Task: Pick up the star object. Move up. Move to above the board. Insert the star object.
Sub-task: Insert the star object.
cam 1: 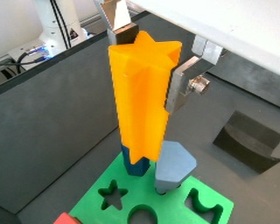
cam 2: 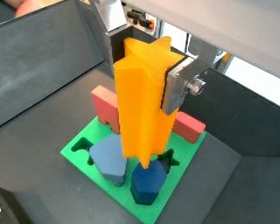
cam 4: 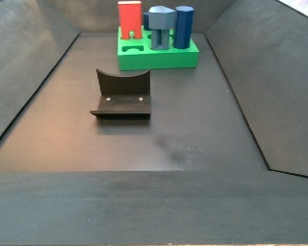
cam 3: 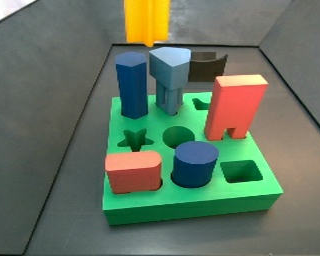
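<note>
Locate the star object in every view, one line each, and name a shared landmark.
Wrist view: star object in the gripper, above the board.
Wrist view: star object centre, over the board.
Side view: its lower end at the top edge.
Side view: not visible.
Landmark: the green board.

Even, bright overhead light; all views sharp.
Soft shadows under the gripper (cam 1: 149, 54); no glare on the board (cam 3: 190, 205).
</note>
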Robot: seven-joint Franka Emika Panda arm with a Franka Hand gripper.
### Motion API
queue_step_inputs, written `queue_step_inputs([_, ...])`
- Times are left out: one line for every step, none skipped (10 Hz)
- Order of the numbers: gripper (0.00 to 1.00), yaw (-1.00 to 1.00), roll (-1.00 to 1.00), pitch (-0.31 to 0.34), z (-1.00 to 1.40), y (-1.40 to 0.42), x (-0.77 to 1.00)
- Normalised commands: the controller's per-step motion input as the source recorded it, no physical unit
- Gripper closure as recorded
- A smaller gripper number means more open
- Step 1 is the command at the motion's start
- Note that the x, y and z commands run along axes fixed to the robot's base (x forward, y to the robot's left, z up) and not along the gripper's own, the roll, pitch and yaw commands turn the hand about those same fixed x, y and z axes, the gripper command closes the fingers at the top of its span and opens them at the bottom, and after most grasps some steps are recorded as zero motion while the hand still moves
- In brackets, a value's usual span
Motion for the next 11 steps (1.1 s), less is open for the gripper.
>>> queue_step_inputs([1.0,0.0,0.0,0.0,0.0,0.01,0.0])
queue_step_inputs([1.0,-0.05,-0.05,-0.009,0.0,0.0,-0.04])
queue_step_inputs([1.0,-0.17,-0.11,-0.127,-0.25,-0.26,-0.29])
queue_step_inputs([1.0,-0.25,-0.08,-0.153,-0.34,-0.53,-0.19])
queue_step_inputs([1.0,-0.49,-0.14,-0.169,-0.46,-0.51,-0.11])
queue_step_inputs([1.0,-0.81,-0.06,-0.244,-0.36,-0.32,-0.05])
queue_step_inputs([1.0,-0.92,-0.03,-0.161,-0.36,-0.21,0.0])
queue_step_inputs([1.0,-1.0,0.0,-0.076,-0.49,-0.02,0.0])
queue_step_inputs([1.0,-1.0,0.0,-0.056,-0.53,0.0,0.0])
queue_step_inputs([1.0,-1.0,0.0,-0.054,-0.54,0.0,0.0])
queue_step_inputs([1.0,-1.0,0.0,-0.051,-0.53,0.0,0.0])
